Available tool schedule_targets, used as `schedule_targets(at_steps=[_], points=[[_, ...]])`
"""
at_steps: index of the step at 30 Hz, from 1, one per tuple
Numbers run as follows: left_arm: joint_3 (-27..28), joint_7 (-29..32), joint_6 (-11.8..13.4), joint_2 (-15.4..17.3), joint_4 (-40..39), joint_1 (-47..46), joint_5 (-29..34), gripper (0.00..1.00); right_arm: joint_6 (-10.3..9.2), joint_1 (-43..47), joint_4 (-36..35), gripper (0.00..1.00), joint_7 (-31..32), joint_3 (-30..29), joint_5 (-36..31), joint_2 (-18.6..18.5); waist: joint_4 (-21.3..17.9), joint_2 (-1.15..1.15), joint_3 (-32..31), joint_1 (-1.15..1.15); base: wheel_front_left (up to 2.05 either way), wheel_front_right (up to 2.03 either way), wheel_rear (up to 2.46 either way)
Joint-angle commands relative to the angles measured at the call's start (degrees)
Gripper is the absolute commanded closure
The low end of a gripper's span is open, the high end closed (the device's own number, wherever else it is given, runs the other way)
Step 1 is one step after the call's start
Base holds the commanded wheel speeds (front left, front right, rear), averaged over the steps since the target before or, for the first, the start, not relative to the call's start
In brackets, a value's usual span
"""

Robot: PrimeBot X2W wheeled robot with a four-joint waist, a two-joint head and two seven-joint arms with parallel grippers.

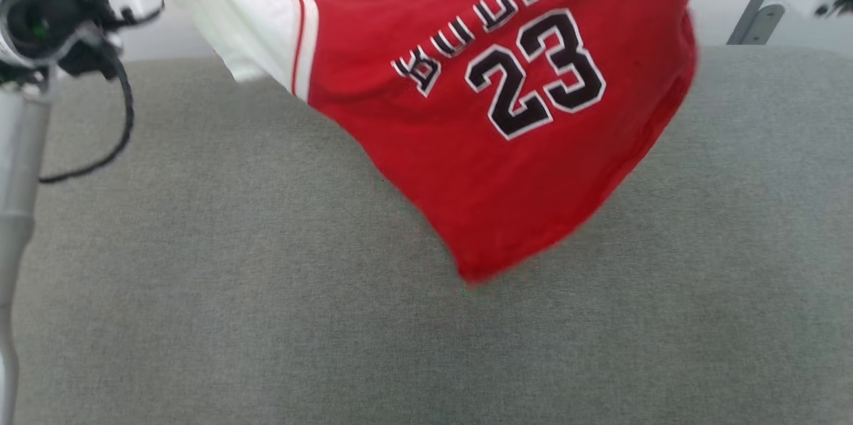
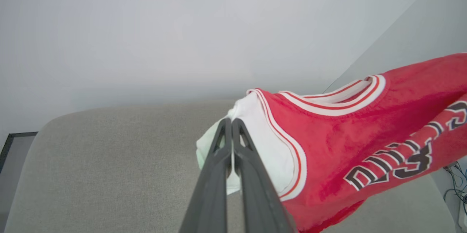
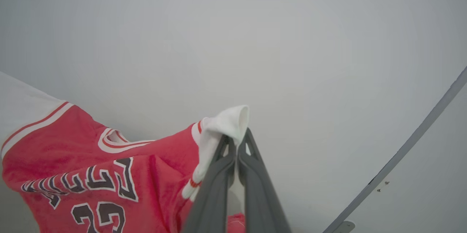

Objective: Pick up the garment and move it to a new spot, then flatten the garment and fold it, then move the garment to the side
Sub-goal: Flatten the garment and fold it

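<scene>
Hanging over the grey cushion (image 1: 200,292), the garment (image 1: 506,172) shows red, BULLS 23 in black and white. The left gripper (image 2: 231,121) and right gripper (image 3: 237,141) each clamp a white sleeve. The head view crops its collar, and the hem is blurred.

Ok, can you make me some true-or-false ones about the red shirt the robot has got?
1. The shirt lies spread flat on the grey cushion. False: it hangs slack from both grippers.
2. The left gripper is shut on a white sleeve. True.
3. The number printed on the shirt is 32. False: it is 23.
4. The right gripper is shut on white sleeve cloth too. True.
</scene>
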Motion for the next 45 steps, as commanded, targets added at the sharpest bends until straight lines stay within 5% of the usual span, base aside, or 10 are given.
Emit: schedule_targets(at_steps=[1, 9, 17, 25, 28, 34, 38, 45], points=[[0.1, -0.2, -0.1, 0.2, -0.1, -0.8, 0.7, 1.00, 0.00, -0.8, 0.2, 1.00, -0.4, 0.0, -0.1, 0.2, -0.2, 0.00, -0.2, 0.00, 0.00, 0.00, 0.00], [0.7, -4.2, -1.1, -0.2, 0.7, -6.0, 2.3, 1.00, 0.00, -6.9, 3.9, 1.00, -3.0, 1.5, -2.1, 1.5, -1.1, 0.00, 1.5, 0.00, 0.00, 0.00, 0.00], [0.2, -13.9, -4.0, -1.6, 5.4, -13.1, 6.7, 1.00, 0.00, -15.4, 15.0, 1.00, -10.3, 2.8, -6.6, 4.5, -1.5, 0.00, 7.8, 0.00, 0.00, 0.00, 0.00], [-0.2, -32.2, -6.9, -3.5, 12.9, -26.3, 14.3, 1.00, 0.00, -28.5, 27.2, 1.00, -29.4, 1.5, -18.8, 7.5, -1.2, 0.00, 17.9, 0.00, 0.00, 0.00, 0.00], [0.0, -45.7, -8.8, -3.9, 16.0, -32.2, 18.1, 1.00, -0.01, -33.4, 33.1, 1.00, -39.8, -1.1, -26.8, 9.5, -0.7, 0.00, 21.9, 0.00, 0.00, 0.00, 0.00], [-1.4, -57.9, -12.7, -5.3, 23.3, -32.7, 19.4, 1.00, -0.01, -33.6, 40.2, 1.00, -43.8, -2.3, -33.2, 12.2, 1.0, 0.00, 24.8, 0.00, 0.00, 0.00, 0.00], [-3.6, -59.4, -14.4, -5.8, 28.1, -30.2, 18.3, 1.00, -0.01, -29.9, 44.6, 1.00, -43.9, 0.0, -31.8, 14.2, 2.0, 0.00, 24.7, 0.00, 0.00, 0.00, 0.00], [-10.2, -51.1, -14.9, -6.3, 28.1, -22.3, 11.4, 1.00, -0.01, -23.3, 47.2, 1.00, -40.7, 7.4, -23.9, 14.8, 3.5, 0.00, 22.6, 0.00, 0.00, 0.00, 0.00]])
